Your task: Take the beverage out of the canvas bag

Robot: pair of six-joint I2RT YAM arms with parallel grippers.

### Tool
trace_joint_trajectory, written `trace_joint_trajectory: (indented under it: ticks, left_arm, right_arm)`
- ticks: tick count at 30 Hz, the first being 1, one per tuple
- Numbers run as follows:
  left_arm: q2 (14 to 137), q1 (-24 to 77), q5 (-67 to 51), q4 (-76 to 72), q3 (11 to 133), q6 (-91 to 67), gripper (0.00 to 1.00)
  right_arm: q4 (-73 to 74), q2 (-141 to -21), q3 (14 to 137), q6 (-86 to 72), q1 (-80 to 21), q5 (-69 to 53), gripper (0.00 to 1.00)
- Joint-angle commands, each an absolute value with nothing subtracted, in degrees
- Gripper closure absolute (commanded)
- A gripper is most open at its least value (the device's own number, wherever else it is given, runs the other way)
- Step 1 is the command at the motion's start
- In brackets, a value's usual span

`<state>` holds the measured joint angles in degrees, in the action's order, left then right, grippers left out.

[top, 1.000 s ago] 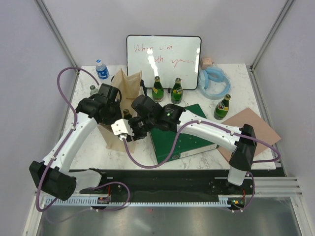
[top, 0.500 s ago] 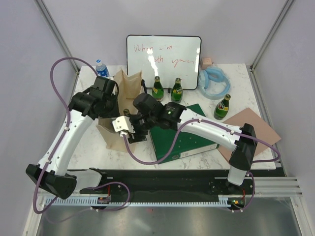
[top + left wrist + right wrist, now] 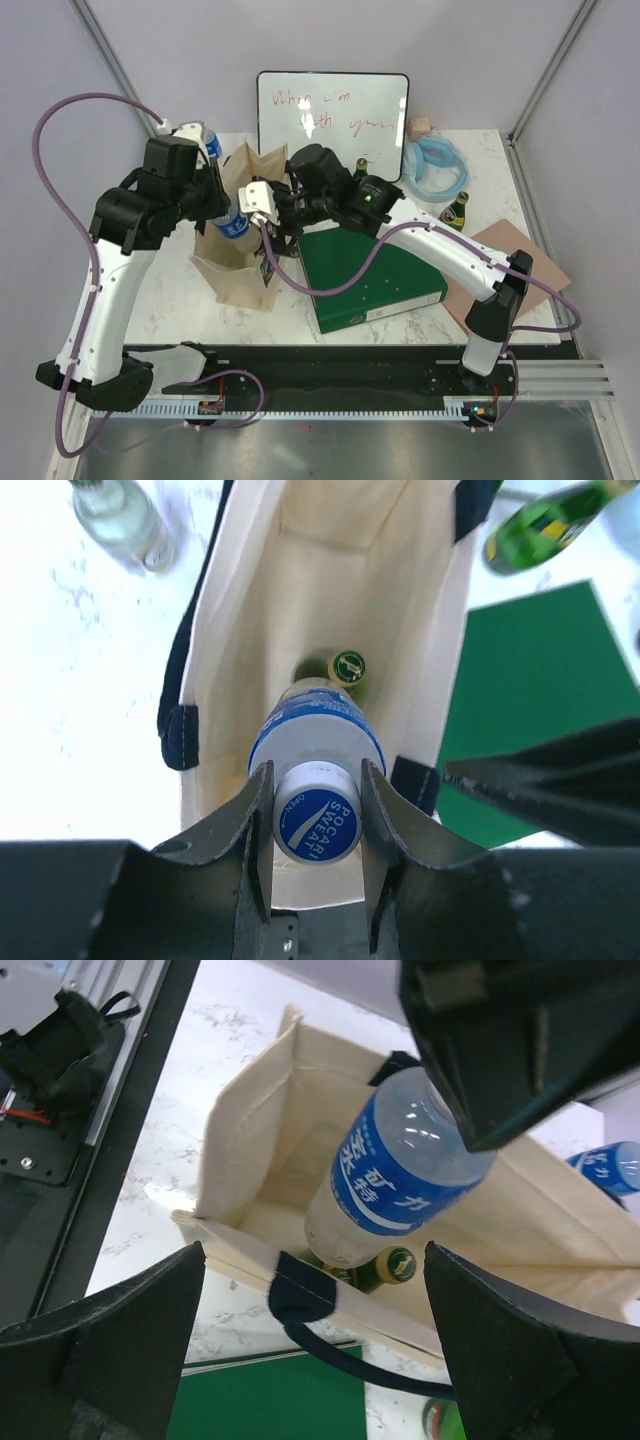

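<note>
The beverage point(image 3: 316, 825), a clear bottle with a blue label and a blue Pocari Sweat cap, hangs tilted over the open mouth of the canvas bag point(image 3: 330, 580). My left gripper point(image 3: 316, 775) is shut on its neck just below the cap. From above, the bottle point(image 3: 230, 224) sits over the upright beige bag point(image 3: 240, 280). My right gripper point(image 3: 312, 1255) stands wide open beside the bag's near rim point(image 3: 250, 1130), holding nothing; the bottle point(image 3: 395, 1175) hangs in front of it. A green glass bottle with a gold cap point(image 3: 348, 666) stands inside the bag.
A green binder point(image 3: 375, 275) lies right of the bag. A green bottle point(image 3: 456, 212), a coiled blue tube point(image 3: 435, 165) and a brown board point(image 3: 505, 260) are at the right. A whiteboard point(image 3: 333, 110) stands at the back. A clear bottle point(image 3: 125, 520) is left of the bag.
My left arm has risen, lifting the blue-labelled bottle up out of the bag. My right gripper has opened and drawn back and up from the bag's rim.
</note>
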<state>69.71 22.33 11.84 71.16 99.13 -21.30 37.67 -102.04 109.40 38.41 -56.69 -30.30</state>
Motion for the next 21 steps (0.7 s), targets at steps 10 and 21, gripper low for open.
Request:
trace_joint_trajectory:
  ticks: [10,21]
  left_arm:
    - [68.8,22.6,17.5,61.9,118.3,-17.5,0.98]
    - [69.5,22.6,24.5,55.8,122.2,-15.0,0.98]
  right_arm:
    - [38.0,-100.1,115.5,33.2,-50.2,-32.7,0.02]
    - [36.8,-98.3,112.7,30.8,-47.6,-33.3,0.02]
